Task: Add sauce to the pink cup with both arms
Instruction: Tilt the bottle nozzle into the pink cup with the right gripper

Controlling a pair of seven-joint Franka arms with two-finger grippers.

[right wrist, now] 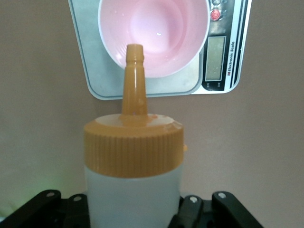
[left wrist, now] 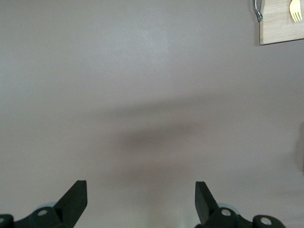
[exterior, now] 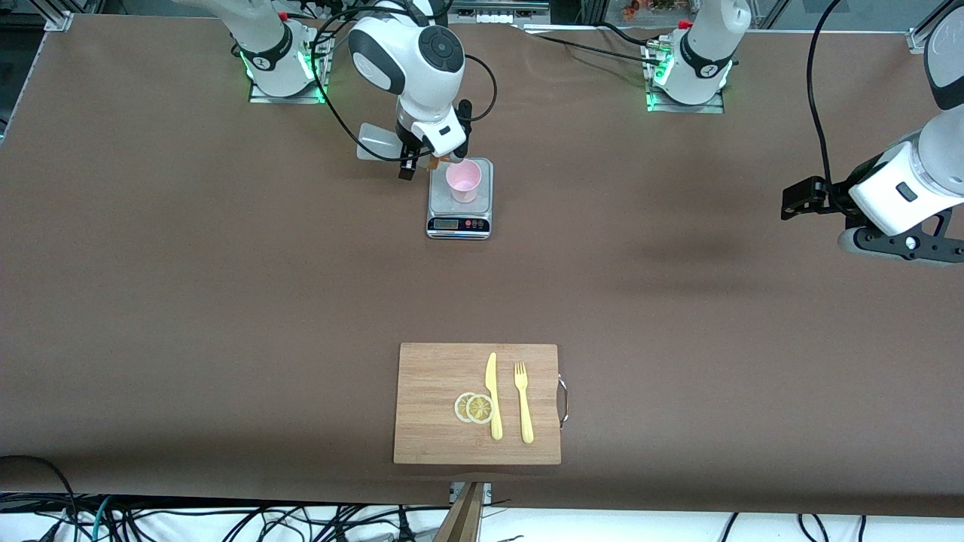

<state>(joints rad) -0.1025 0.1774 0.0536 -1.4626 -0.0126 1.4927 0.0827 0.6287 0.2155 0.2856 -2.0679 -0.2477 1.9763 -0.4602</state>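
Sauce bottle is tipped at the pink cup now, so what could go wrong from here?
1. The sauce bottle, held by the right gripper, has its nozzle just over the pink cup's rim; a small drift could drip sauce onto the scale.
2. The cup stands loose on the scale, so a nozzle bump may tip it.
3. The left gripper hangs open over bare table toward the left arm's end, so nothing steadies the cup.
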